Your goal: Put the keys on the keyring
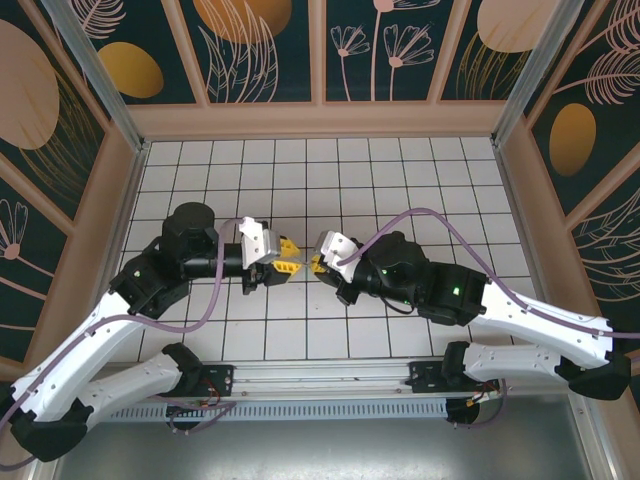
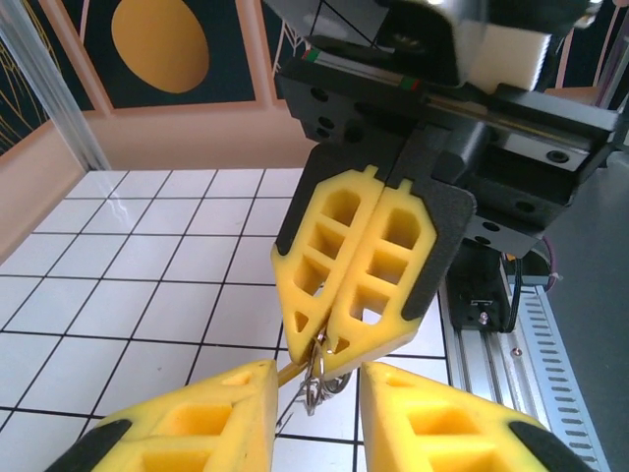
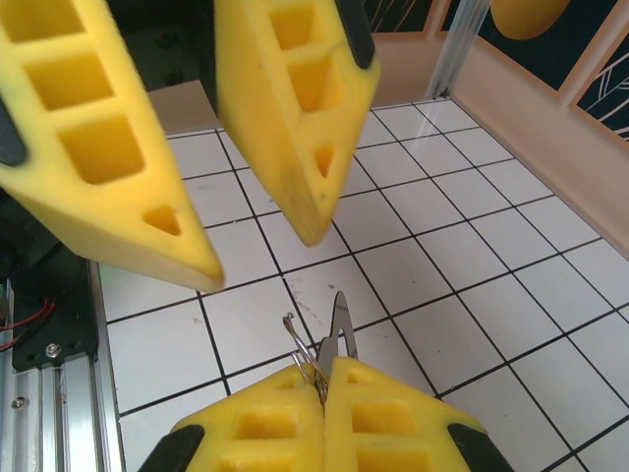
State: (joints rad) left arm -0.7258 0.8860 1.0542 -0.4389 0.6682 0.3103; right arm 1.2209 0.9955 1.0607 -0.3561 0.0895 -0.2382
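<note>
Could slip to the counter (image 1: 400, 170) if nudged or snagged: keyring (image 3: 295, 339) and a silvery key (image 3: 339, 320) pinched only at the very tip of the clenched right claw (image 3: 322, 372). Left claw (image 3: 260, 258) parted, straddling the metal just beyond that tip, apparently without touching. Hard to tell whether threaded yet.

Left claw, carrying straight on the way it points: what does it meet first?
Probably the thin silvery metal keyring that pokes out of the shut right claw, in line with the gap between the parted yellow fingers of the left claw. Depth is unclear.
</note>
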